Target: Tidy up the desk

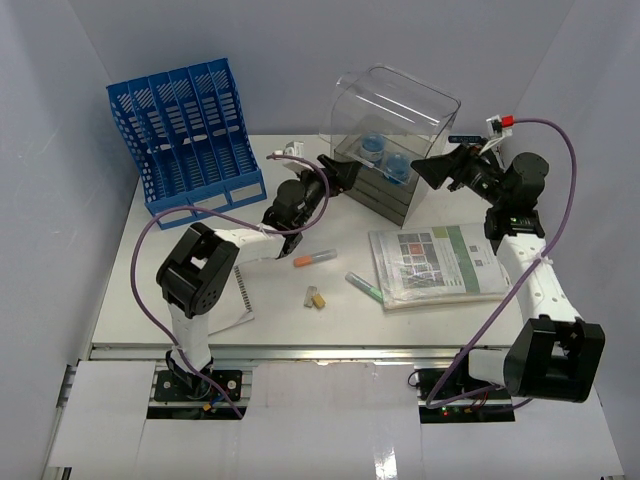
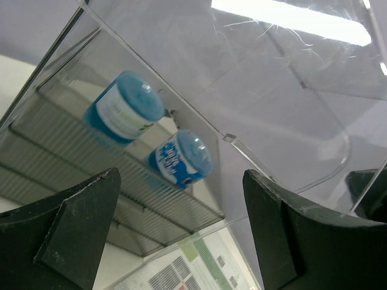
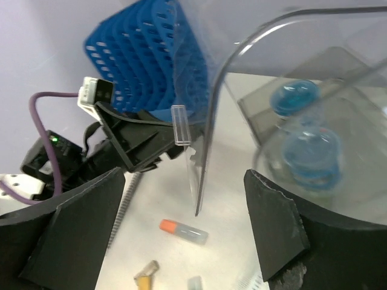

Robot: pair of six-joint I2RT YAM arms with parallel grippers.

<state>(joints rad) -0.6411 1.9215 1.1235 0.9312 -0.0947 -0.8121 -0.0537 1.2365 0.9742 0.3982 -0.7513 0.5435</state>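
Observation:
The white desk carries loose items. An orange-capped marker, a green marker and a small yellow piece lie mid-desk. A printed booklet lies to the right. At the back stands a clear drawer box with its lid raised. Two blue tubs sit in it, also seen from the left wrist. My left gripper is open at the box's left side. My right gripper is open at its right side, holding nothing.
A blue slotted file rack stands at the back left. A spiral notebook lies under the left arm. Purple cables loop off both arms. An aluminium rail runs along the front edge.

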